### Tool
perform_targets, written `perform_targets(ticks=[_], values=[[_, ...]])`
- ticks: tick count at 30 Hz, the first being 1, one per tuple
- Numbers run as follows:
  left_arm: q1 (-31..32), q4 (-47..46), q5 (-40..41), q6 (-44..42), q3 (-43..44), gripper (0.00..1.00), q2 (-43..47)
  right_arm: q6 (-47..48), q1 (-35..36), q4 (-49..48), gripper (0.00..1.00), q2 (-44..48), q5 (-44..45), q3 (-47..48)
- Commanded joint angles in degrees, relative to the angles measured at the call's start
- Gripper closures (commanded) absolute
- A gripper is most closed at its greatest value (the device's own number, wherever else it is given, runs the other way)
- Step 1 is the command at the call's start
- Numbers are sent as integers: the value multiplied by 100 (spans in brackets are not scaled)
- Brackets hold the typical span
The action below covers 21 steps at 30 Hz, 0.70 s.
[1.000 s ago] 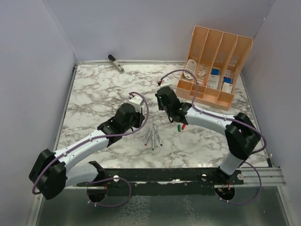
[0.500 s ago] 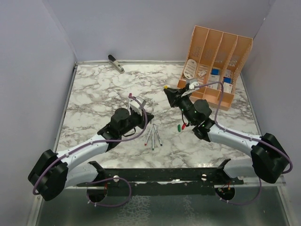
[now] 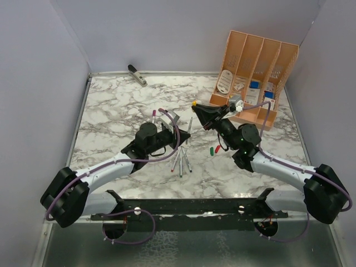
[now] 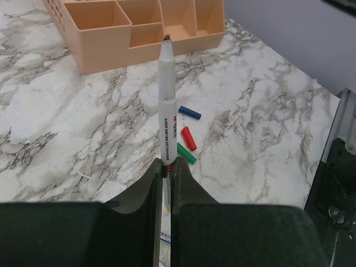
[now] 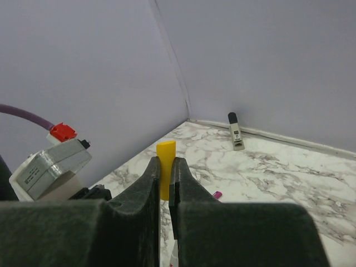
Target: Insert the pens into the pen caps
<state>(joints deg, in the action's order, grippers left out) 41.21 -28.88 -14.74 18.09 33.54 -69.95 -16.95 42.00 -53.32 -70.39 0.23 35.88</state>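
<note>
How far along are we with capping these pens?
One pen looks capped so far. In hand: the left gripper holds one bare-tipped pen, the right gripper a yellow cap, not yet joined. Left: the blue cap, red cap, green cap and other pens lie loose.

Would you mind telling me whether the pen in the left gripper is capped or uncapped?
Uncapped: the pen in the left gripper ends in a bare dark tip; the yellow cap is clamped in the right gripper.

Orange desk organizer (image 3: 243, 115) w/ small items back-right on marble table (image 3: 111, 111); grey-black tool (image 3: 137, 75) near back-left wall.
</note>
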Motion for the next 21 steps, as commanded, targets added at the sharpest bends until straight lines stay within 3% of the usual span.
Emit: perform_targets(ticks=[1,21], values=[[-5,-306,-508,55,265,100,133,-136,10,-444,99,122,-416,-175],[1,-486,-647,148,212,100,412,-191,10,-987,99,177,-542,-377]])
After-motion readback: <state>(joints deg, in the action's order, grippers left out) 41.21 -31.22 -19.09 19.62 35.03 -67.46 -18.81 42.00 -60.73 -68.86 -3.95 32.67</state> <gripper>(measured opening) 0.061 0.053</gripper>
